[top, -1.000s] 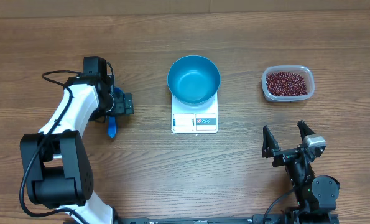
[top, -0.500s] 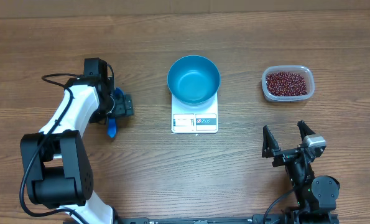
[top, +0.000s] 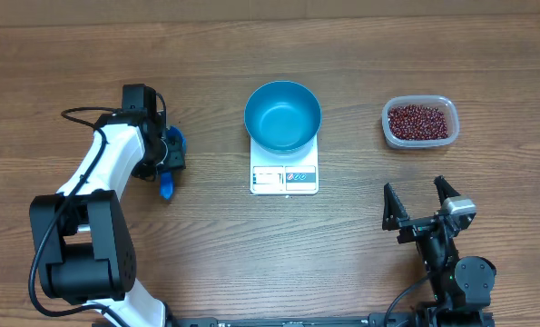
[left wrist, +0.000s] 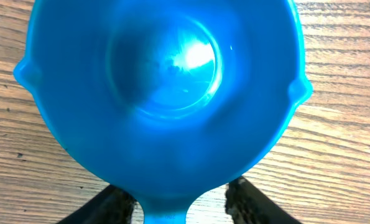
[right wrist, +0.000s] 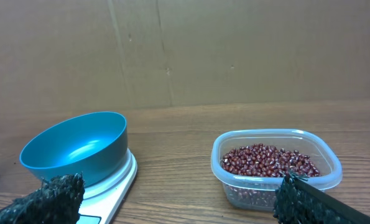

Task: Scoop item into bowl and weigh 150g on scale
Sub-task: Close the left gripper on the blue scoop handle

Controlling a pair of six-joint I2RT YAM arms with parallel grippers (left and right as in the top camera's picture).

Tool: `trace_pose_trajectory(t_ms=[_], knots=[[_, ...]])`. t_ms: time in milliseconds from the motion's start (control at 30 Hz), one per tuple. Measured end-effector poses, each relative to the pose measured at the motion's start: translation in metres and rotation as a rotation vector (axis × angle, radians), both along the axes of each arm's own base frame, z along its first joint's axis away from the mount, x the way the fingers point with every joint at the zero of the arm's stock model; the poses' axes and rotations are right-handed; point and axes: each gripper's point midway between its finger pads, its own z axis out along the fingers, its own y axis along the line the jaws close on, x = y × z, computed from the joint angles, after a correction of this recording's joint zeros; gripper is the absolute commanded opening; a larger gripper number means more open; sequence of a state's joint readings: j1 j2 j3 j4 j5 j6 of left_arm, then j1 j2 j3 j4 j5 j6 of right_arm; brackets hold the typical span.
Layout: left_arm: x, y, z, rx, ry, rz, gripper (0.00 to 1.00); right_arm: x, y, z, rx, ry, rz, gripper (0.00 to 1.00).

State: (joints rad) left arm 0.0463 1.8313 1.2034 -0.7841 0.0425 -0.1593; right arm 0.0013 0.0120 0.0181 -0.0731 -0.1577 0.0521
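Left gripper (top: 171,154): jaws drawn partway in, one to either side of the handle of a small blue scoop (left wrist: 163,93); dark fingers (left wrist: 117,205) flank that handle at the lower edge of the wrist view (whether the pads touch it cannot be told); the scoop lies on the wooden table (top: 251,263), cup facing up with its inside plain blue, left of the scale and apart from it. Right gripper (top: 413,187): jaws spread wide, nothing between them; raised at the near right of the table, pointing toward the tub. Beans (top: 419,122): loose dark red-brown heap inside a clear plastic tub (top: 387,127) at the far right, well apart from the bowl. Bowl (top: 282,116): round, bright blue, upright on the scale (top: 284,177); its inside shows only blue. The scale: white, mid-table, display strip and buttons uncovered along the near edge.
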Motion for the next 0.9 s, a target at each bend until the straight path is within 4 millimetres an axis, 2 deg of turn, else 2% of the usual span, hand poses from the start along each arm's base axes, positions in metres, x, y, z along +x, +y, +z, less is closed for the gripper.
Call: trace_pose_trajectory(t_ms=[100, 267, 333, 533, 733, 900], knots=[[0.0, -0.0012, 0.0001, -0.007, 0.0, 0.0, 0.36, 0.0, 0.0001, 0.0, 0.0, 0.0, 0.0, 1.0], [0.0002, -0.0022, 0.0001, -0.013, -0.001, -0.002, 0.32, 0.0, 0.0, 0.0001, 0.0, 0.0, 0.0, 1.0], [0.0002, -0.0024, 0.0003, -0.014, -0.001, 0.002, 0.27, 0.0, 0.0, 0.0, 0.0, 0.0, 0.0, 1.0], [0.0002, -0.0024, 0.0001, -0.017, 0.0, 0.015, 0.26, 0.0, 0.0, 0.0001, 0.0, 0.0, 0.0, 1.0], [0.0001, -0.0029, 0.0001, -0.021, 0.0, 0.024, 0.2, 0.0, -0.0001, 0.0001, 0.0, 0.0, 0.0, 1.0], [0.0001, -0.0037, 0.0001, -0.026, 0.0, 0.026, 0.21, 0.0, -0.0001, 0.0001, 0.0, 0.0, 0.0, 1.0]])
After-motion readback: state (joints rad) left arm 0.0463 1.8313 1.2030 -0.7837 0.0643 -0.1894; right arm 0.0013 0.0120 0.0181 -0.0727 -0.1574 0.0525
